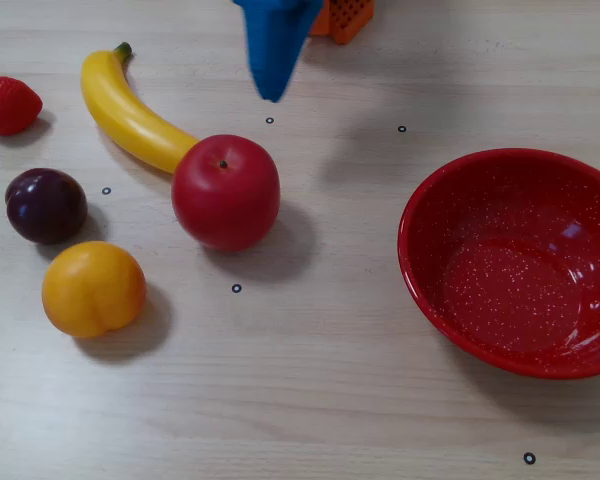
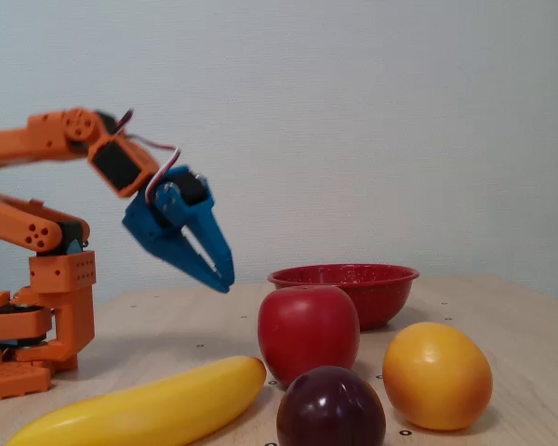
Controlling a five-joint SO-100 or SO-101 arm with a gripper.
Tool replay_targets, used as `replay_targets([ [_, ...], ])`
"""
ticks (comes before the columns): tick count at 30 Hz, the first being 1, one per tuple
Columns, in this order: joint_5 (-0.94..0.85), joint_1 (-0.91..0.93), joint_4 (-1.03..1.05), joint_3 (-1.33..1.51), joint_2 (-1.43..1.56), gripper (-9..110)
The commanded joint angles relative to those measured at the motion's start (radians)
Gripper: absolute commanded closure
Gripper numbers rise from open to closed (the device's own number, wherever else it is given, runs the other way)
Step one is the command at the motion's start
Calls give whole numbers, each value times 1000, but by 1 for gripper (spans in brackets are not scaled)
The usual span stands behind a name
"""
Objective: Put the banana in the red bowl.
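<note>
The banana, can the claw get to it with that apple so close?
Probably yes. The apple covers only the banana's blunt end; its middle and stem end lie bare. The claw hangs above the table, nothing between them.

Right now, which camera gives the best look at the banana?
The fixed view from above: the whole banana shows, green stem to the end hidden behind the apple. The low side fixed view shows the banana foreshortened and cut off by the frame edge.

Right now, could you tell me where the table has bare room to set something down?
Bare wood lies between the apple and the red bowl, and along the near edge. It is crowded at left: banana, strawberry, plum, orange-yellow fruit.
</note>
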Motion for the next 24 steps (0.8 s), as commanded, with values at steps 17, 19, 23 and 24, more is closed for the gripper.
replay_targets([
  [17,410,-497,387,-574,-506,99],
  [19,480,-549,379,-538,-531,92],
  [23,560,-623,344,-494,-571,77],
  [24,581,-635,331,-483,-583,72],
])
